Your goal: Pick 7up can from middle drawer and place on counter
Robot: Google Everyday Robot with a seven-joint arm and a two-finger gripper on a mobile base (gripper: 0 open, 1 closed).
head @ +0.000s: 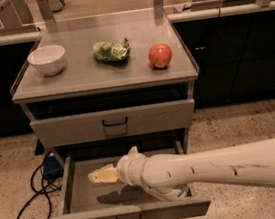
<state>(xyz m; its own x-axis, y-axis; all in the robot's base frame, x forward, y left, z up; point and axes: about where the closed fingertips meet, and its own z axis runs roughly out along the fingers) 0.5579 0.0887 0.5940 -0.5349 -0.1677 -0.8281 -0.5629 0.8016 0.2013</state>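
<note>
The middle drawer (pixel 82 198) is pulled open below the counter (pixel 80 77), and the part of its grey floor that shows is bare. My gripper (pixel 102 175) reaches in from the right and hovers above the drawer floor, left of centre, with its shadow beneath it. My pale arm (pixel 211 170) covers the right part of the drawer. The 7up can is not in view: it is either hidden under the arm or out of sight.
On the counter stand a white bowl (pixel 46 59), a green crumpled bag (pixel 111 51) and a red apple (pixel 160 55). The top drawer (pixel 114 123) is closed. A black cable (pixel 25 207) and a blue object (pixel 50 166) lie on the floor at left.
</note>
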